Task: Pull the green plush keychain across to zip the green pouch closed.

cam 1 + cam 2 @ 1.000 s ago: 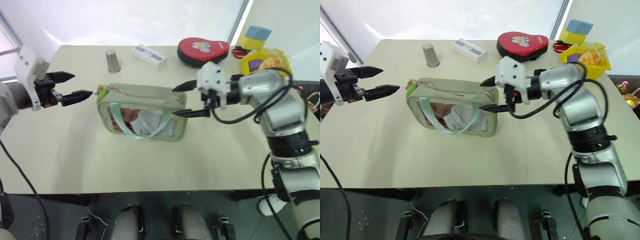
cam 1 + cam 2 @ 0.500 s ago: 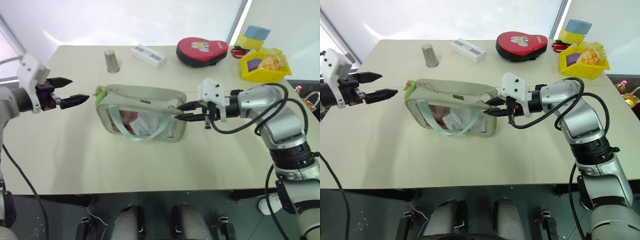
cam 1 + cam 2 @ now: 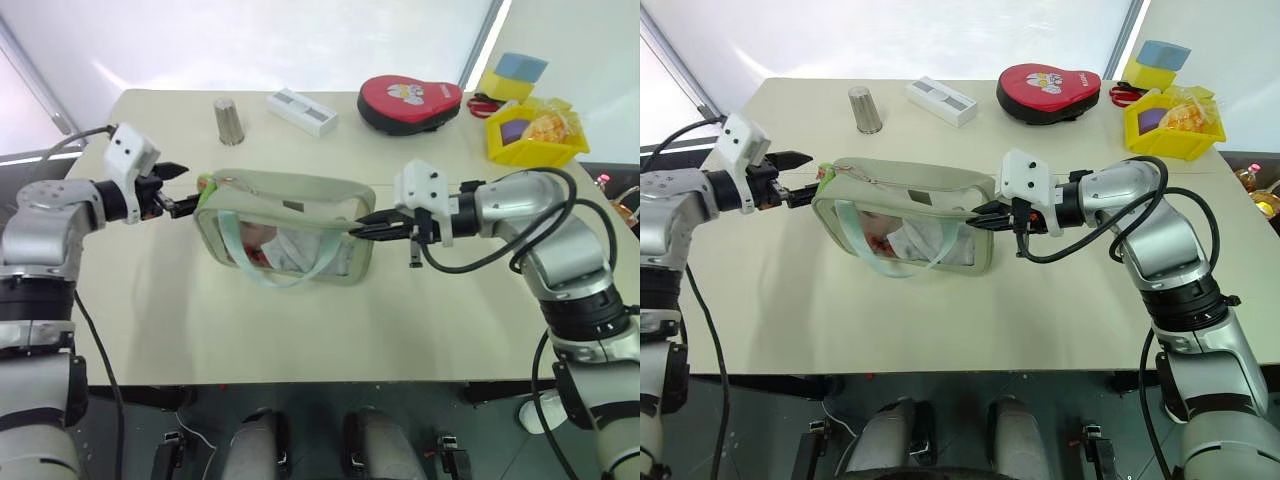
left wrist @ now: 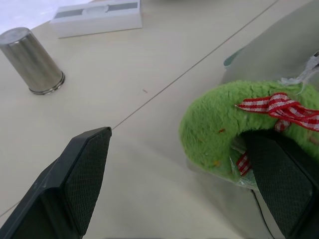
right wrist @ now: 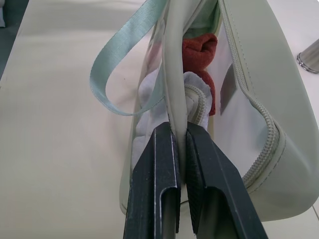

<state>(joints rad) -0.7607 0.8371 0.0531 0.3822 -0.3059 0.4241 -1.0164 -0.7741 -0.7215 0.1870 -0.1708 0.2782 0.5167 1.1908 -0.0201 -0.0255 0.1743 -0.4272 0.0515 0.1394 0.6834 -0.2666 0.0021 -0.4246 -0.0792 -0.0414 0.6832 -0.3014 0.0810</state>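
Keychain item: we are reaching our left gripper (image 3: 180,197), fingers apart, level around the green plush keychain (image 4: 227,130) at the green pouch (image 3: 300,190)'s left end; soft, light, squashy, best pinched mid-fuzz. Right gripper (image 3: 362,226) is clamping the pouch's right-end rim, bracing it

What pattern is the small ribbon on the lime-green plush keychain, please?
Red-and-white gingham ribbon, clearest in the left wrist view.
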